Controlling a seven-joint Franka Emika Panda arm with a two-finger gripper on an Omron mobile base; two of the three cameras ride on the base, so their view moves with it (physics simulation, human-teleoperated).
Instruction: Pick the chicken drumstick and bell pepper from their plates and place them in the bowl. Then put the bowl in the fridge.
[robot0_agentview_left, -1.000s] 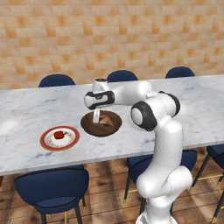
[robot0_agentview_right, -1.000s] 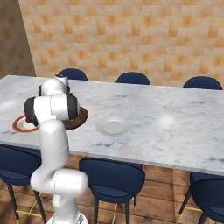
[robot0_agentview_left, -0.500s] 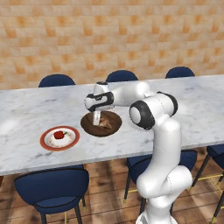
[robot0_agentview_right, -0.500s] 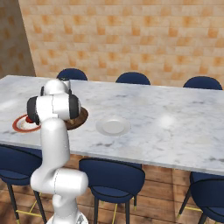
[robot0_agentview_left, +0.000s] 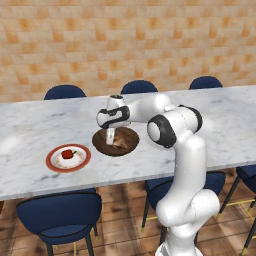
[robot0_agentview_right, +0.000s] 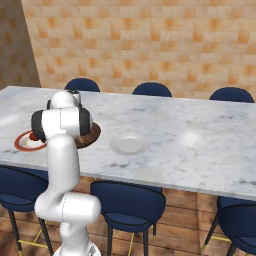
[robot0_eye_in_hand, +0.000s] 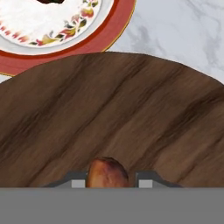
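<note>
In the hand view the two grey finger pads (robot0_eye_in_hand: 78, 183) stand apart at the bottom centre of the frame with the chicken drumstick (robot0_eye_in_hand: 107, 173) between them, a rounded golden-brown lump with a strip of bowl showing between it and the right pad, so the jaws do not look clenched on it; only its blunt end shows, so its long axis cannot be told. Behind it the dark wooden bowl (robot0_eye_in_hand: 113, 118) spans the middle of the frame, its grain running diagonally from lower left to upper right. At the upper left lies the red-rimmed plate (robot0_eye_in_hand: 109, 30), its white centre edged with a small floral pattern; no writing or label can be read anywhere. In the left base view the gripper (robot0_agentview_left: 109, 136) hangs just left of centre, pointing down into the bowl (robot0_agentview_left: 102, 145), where the tan drumstick (robot0_agentview_left: 120, 142) shows beside the fingers. The same view shows the bell pepper (robot0_agentview_left: 67, 154) on the red-rimmed plate (robot0_agentview_left: 54, 161) at the left of the frame, near the bowl but apart from it, stem tilted to the upper right. The right base view shows what the others do not: the plain white plate (robot0_agentview_right: 129, 144) bare at centre, right of the bowl (robot0_agentview_right: 92, 135), with the arm's body covering most of the bowl and the red-rimmed plate (robot0_agentview_right: 22, 142) at the left edge. All rest on the marble table (robot0_agentview_right: 200, 135).
</note>
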